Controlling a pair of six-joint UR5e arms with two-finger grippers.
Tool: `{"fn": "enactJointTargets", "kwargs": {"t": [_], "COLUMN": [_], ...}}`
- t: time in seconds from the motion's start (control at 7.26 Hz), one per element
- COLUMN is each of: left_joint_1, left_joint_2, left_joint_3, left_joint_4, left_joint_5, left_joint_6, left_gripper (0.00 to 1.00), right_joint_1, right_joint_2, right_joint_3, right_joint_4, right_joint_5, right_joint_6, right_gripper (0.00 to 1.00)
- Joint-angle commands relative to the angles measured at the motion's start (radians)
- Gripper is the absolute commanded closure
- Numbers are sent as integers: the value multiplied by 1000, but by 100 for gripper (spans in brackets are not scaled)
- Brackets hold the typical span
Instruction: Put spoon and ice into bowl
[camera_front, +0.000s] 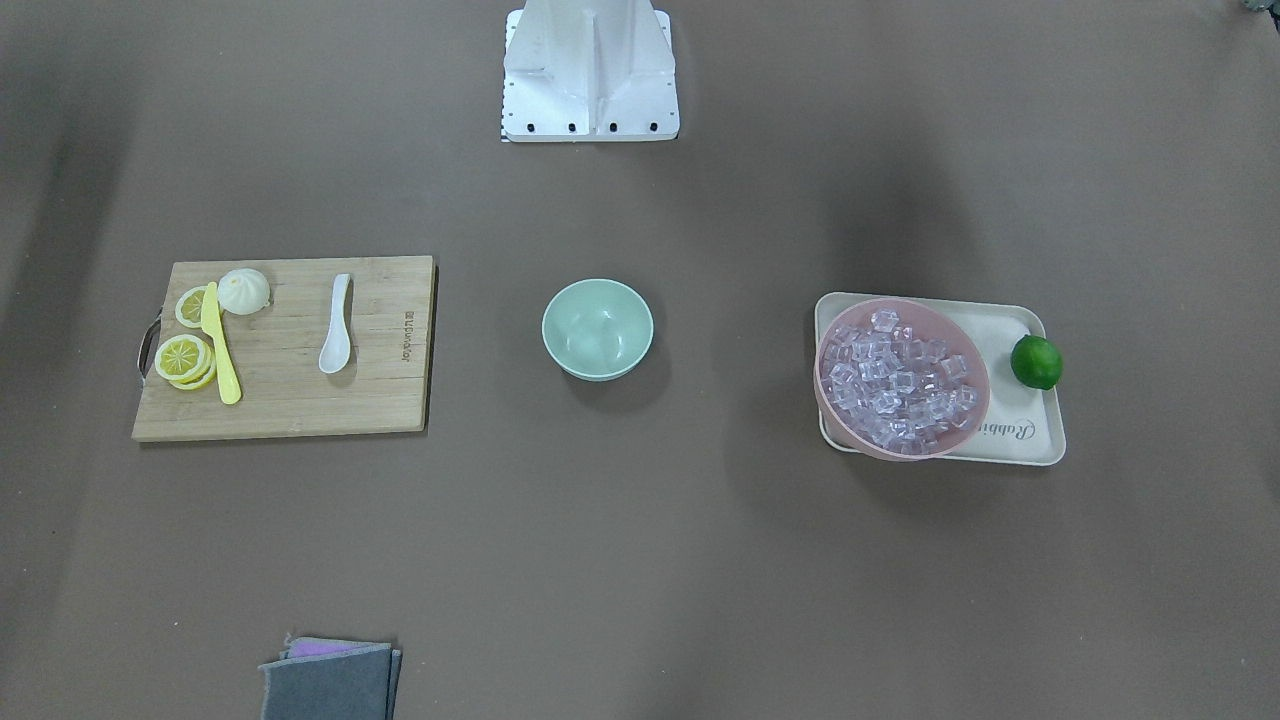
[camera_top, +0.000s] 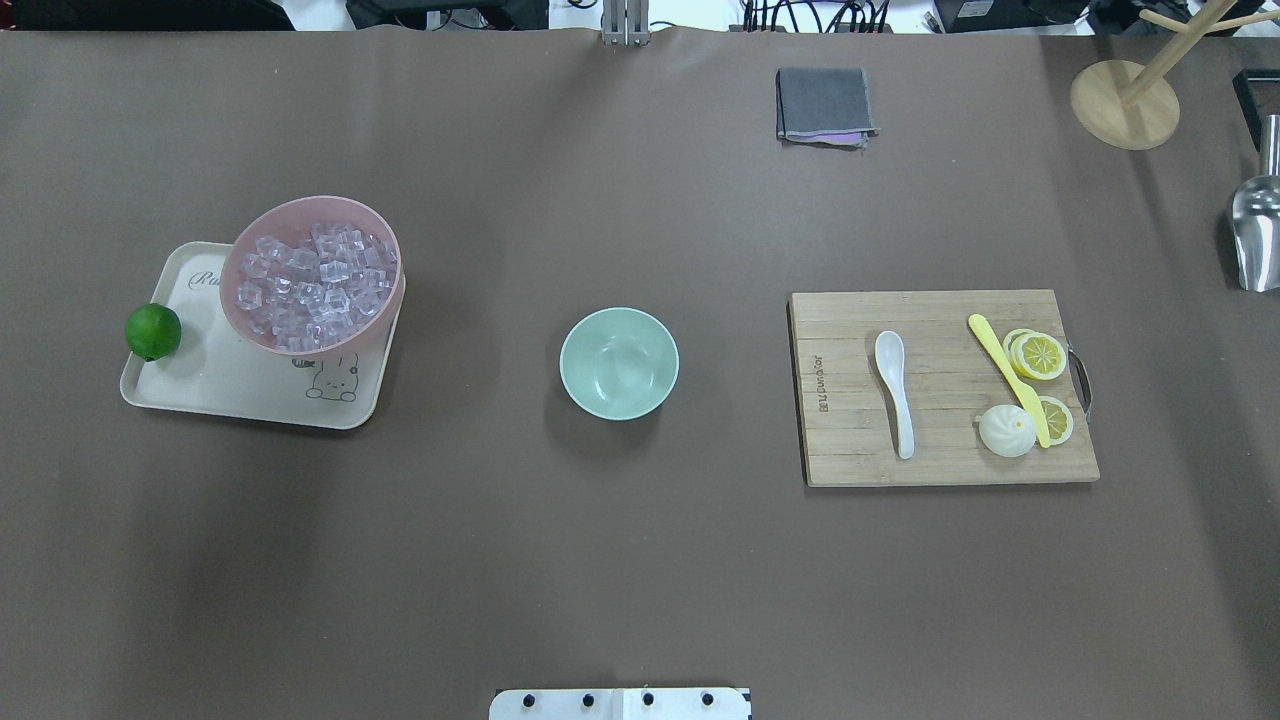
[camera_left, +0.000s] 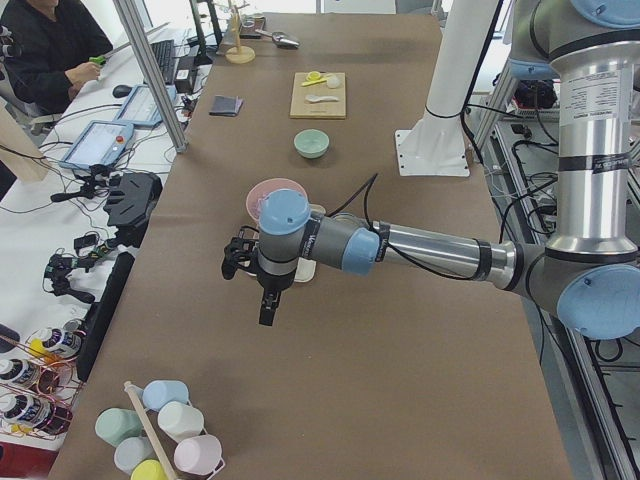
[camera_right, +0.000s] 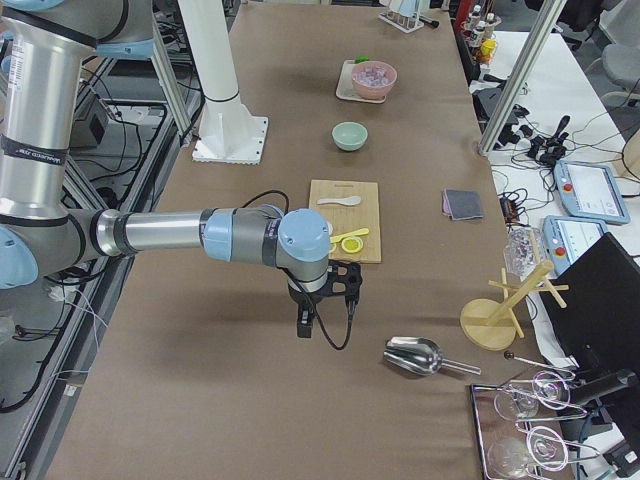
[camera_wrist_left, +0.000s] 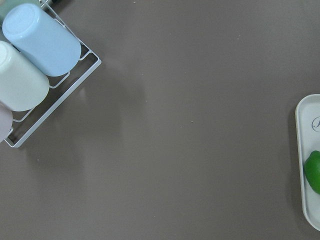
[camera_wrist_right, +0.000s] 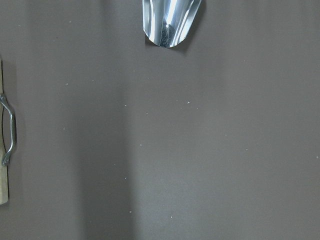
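The bowl (camera_top: 619, 362) sits empty midway, seemingly so either arm can reach it. The spoon (camera_top: 893, 390) lies on the board (camera_top: 850, 450), inward of the right hand (camera_right: 345, 282). The ice (camera_top: 312, 280), heaped in the pink bowl (camera_top: 310, 201), lies inward of the left hand (camera_left: 240, 262). Whether either hand is spread, I cannot tell.

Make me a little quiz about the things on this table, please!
1. True or false: the spoon lies on the cutting board.
2. Where is the ice? A: in the pink bowl. B: on the cutting board. C: in the spoon.
3. Fill in: the lime sits on the cream ____.
Key: 1 true; 2 A; 3 tray.
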Motion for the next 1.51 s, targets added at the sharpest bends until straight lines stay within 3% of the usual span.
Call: {"fn": "enactJointTargets", "kwargs": {"t": [0.0,1.38], "left_joint_1": [-2,-6], "left_joint_2": [18,-1], "left_joint_3": [19,16], "left_joint_4": [-17,-7], "left_joint_5": [-9,-12], "left_joint_6": [0,-2], "left_gripper": [2,2], "right_joint_1": [-1,-1], "right_joint_2": [1,6], "right_joint_3": [-11,-17], "right_joint_4": [3,8], "right_joint_5": [-2,8], "right_joint_6": [-1,4], "right_gripper": [0,0]}}
